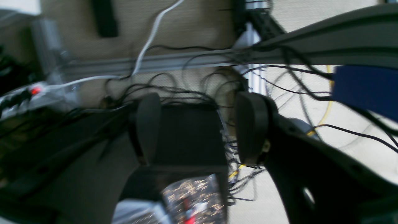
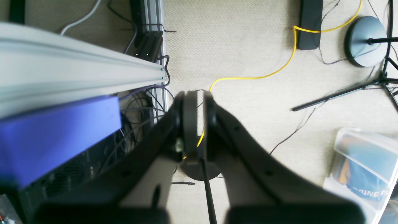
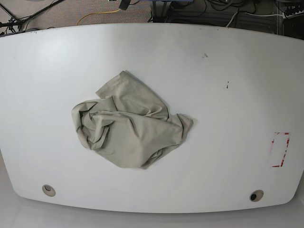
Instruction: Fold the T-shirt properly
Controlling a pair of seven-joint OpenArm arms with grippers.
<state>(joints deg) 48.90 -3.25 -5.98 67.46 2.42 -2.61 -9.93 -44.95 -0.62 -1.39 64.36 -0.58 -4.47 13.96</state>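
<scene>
The khaki-beige T-shirt point(image 3: 128, 123) lies crumpled in a wrinkled heap on the white table point(image 3: 228, 57), left of centre, in the base view. Neither arm shows in the base view. My left gripper point(image 1: 199, 127) is open and empty; its wrist view is blurred and shows only floor, cables and frame. My right gripper point(image 2: 200, 118) has its fingers nearly together with nothing between them, over the carpet floor. The shirt is out of view in both wrist views.
A red rectangle mark point(image 3: 280, 149) is on the table's right side. Two round holes point(image 3: 48, 190) point(image 3: 256, 195) sit near the front edge. Beside the table are an aluminium frame point(image 2: 77, 74), cables, a tripod stand point(image 2: 367, 40) and a clear plastic bin point(image 2: 363, 168).
</scene>
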